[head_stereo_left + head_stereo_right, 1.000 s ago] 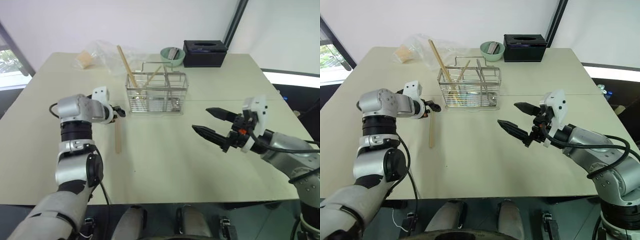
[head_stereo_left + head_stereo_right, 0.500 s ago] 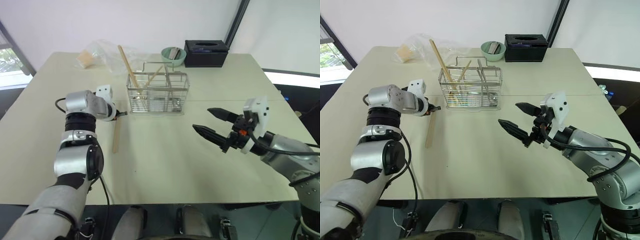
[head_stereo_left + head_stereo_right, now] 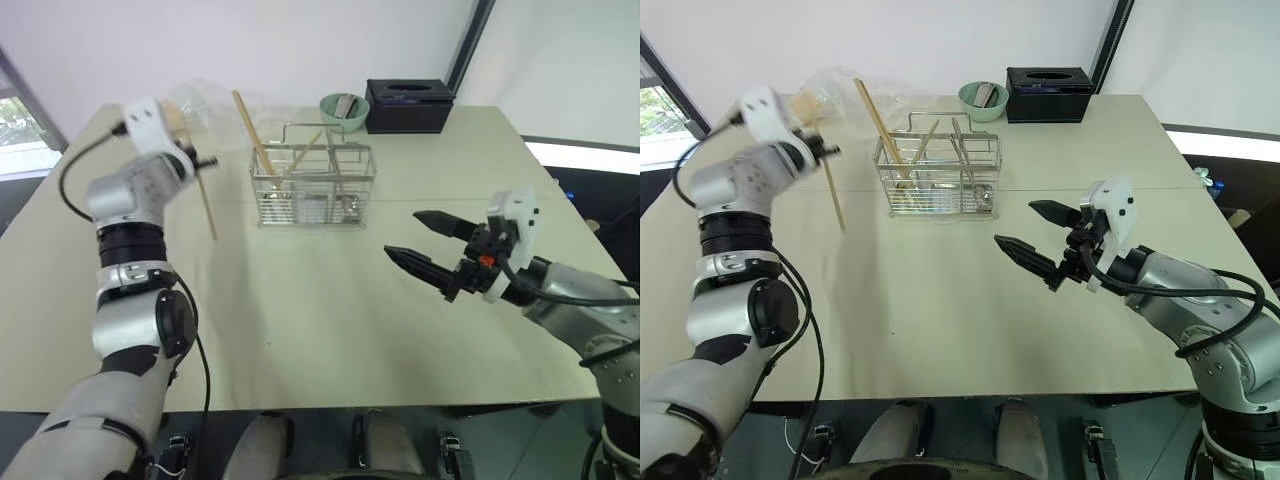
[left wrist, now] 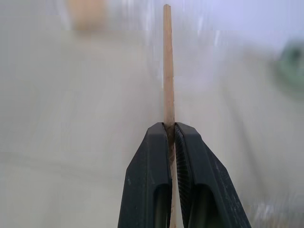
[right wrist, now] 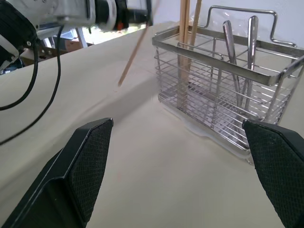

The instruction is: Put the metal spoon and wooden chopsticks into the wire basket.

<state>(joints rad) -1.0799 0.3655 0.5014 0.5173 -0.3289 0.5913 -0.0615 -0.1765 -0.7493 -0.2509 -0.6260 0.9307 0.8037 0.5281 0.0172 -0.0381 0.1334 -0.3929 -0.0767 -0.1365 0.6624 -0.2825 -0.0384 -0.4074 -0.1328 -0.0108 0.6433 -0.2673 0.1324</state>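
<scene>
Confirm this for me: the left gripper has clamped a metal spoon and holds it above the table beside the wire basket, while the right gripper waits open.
Not quite. The left gripper is clamped on a wooden chopstick, not a metal spoon; the left wrist view shows the pale stick between its fingers. The rest stands: it hangs above the table beside the wire basket, and the right gripper waits open.

Head stereo pair looks down over the beige table (image 3: 330,300); both wrist cams sit low, sharing the silver wire-mesh basket (image 5: 228,90).
</scene>
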